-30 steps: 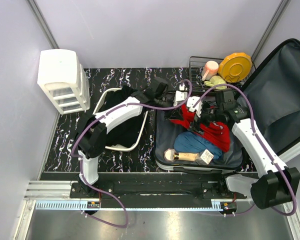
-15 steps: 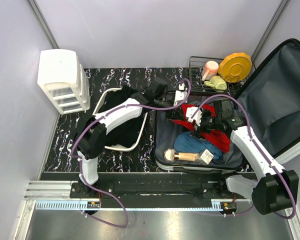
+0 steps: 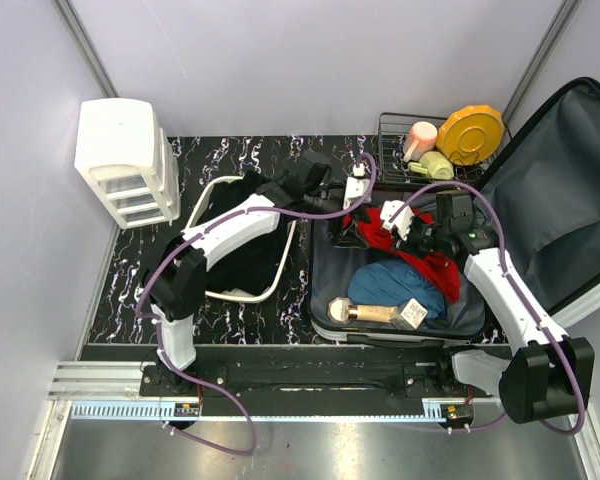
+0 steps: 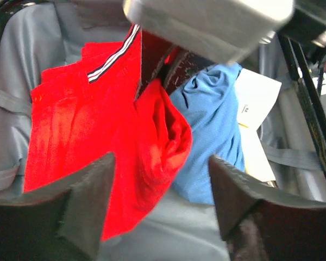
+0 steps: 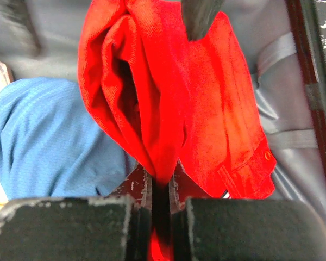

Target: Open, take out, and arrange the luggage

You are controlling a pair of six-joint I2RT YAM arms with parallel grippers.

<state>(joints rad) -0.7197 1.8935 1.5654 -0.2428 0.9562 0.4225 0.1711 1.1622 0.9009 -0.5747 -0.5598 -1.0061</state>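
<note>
Right wrist view: the right gripper [image 5: 160, 190] is pinching a fold of the limp, bright red garment [image 5: 217, 109] inside the open luggage [image 3: 328, 275], which is lying right of centre. The left gripper [image 4: 157, 201] is hovering above it with jaws apart. The bunched fold is probably offering the surest hold.

A red garment [image 4: 92, 125] has navy-and-white striped trim. The blue cloth [image 4: 212, 119] is plain. The luggage [image 3: 555, 195] lining is dark grey. The table [image 3: 240, 150] is black with white marbled veins. The drawer unit [image 3: 120, 150] is white, the plate [image 3: 470, 133] yellow, the cup [image 3: 420, 138] pink.
</note>
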